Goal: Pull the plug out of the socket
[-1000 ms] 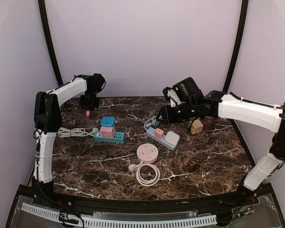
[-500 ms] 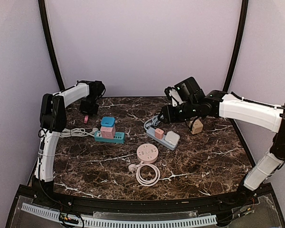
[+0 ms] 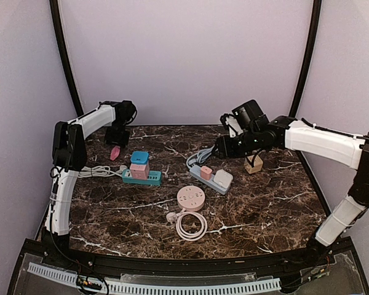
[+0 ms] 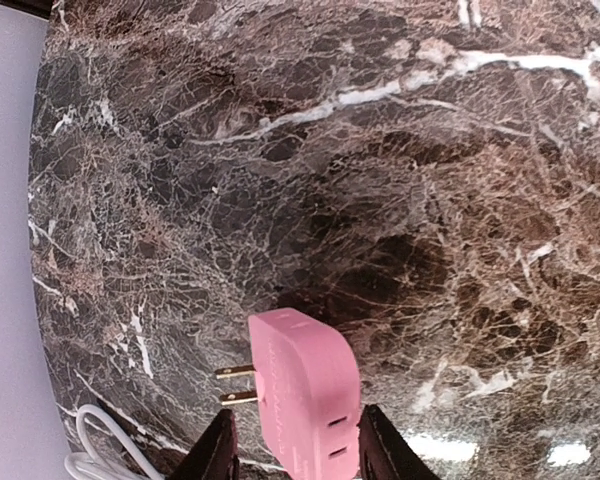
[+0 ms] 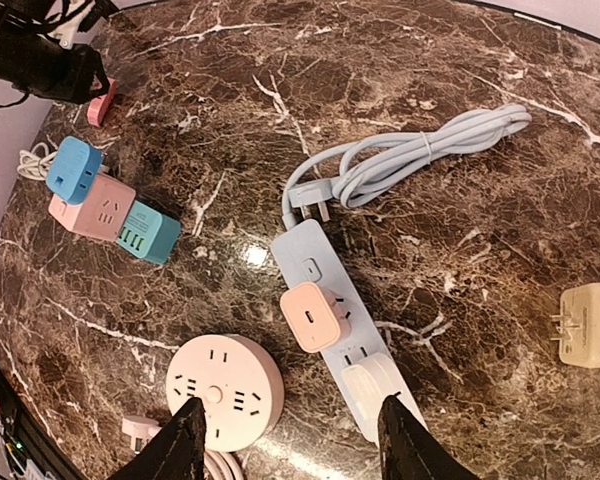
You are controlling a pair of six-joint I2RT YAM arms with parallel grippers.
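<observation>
Left wrist has swung since a second ago: left gripper (image 4: 298,452) went from pinched to parted, and the pink plug (image 4: 302,395) now sits lower and tilted in the top view. Right arm pulled back and slightly right.

Left side:
- Jaws are partway apart with the pink plug between the fingers (image 4: 218,450).
- Both flat prongs are bare and point toward that finger, with a visible gap there. The other finger is just beside the plug body.
- It doesn't look clamped to me.
- The plug is out of any socket, at the far-left of the marble table (image 4: 460,200), near the white cable (image 4: 95,440). Can't tell if it's resting on the marble.

Right side:
- Right gripper (image 5: 290,440) is spread wide and empty, hovering above the grey-blue power strip (image 5: 300,245).
- That strip carries a salmon plug (image 5: 313,315) and a white plug (image 5: 375,390), both seated.
- Its bundled cable (image 5: 420,155) lies behind it.
- A beige plug (image 5: 592,322) lies loose to the right, prongs showing.

Elsewhere:
- The teal strip (image 5: 148,235) has a pink adapter (image 5: 102,210) on it, with a blue adapter (image 5: 73,170) against that.
- The round pink socket (image 5: 223,392) sits nearer my base.
</observation>
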